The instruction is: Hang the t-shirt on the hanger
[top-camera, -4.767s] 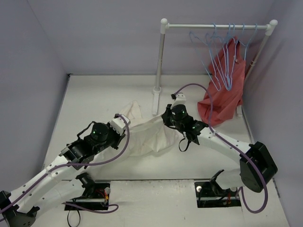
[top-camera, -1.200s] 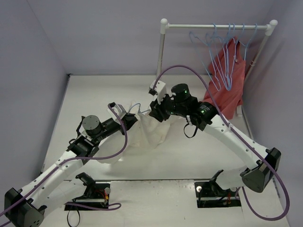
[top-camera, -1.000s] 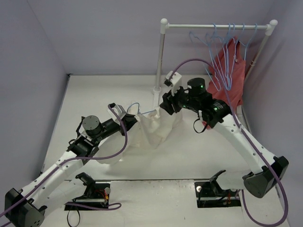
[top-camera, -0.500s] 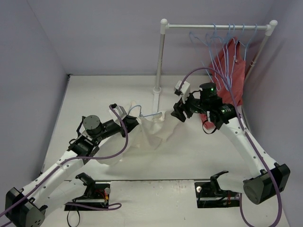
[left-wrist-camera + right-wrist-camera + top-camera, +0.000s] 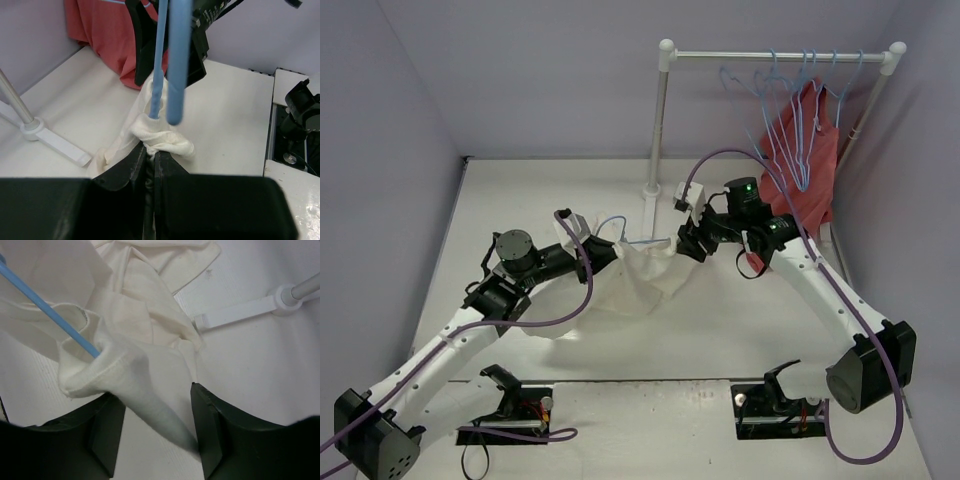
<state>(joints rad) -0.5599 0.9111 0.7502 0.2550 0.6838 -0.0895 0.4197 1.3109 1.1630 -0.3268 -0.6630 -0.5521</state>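
Observation:
The cream t-shirt [image 5: 630,285] hangs bunched over the table between the arms. My left gripper [image 5: 610,247] is shut on a gathered fold of it [image 5: 165,142], the jaws pinching cloth [image 5: 150,155]. The light-blue hanger [image 5: 640,241] stretches from the left gripper toward the right one. Its wire [image 5: 177,60] runs into the bunched cloth. In the right wrist view the hanger's wire [image 5: 45,302] enters a hemmed opening of the shirt [image 5: 145,305]. My right gripper [image 5: 687,247] is open, its fingers wide apart with a fold of shirt lying loose between them [image 5: 154,392].
A white clothes rack [image 5: 660,120] stands at the back right, its foot [image 5: 235,312] close to the shirt. Several blue hangers [image 5: 790,120] and a red-coral garment [image 5: 800,190] hang from its rod. Purple walls close in the left, back and right.
My right gripper rose from its place near the rack post and opened; the shirt edge it held up has dropped. The left gripper has kept its hold and shifted slightly.

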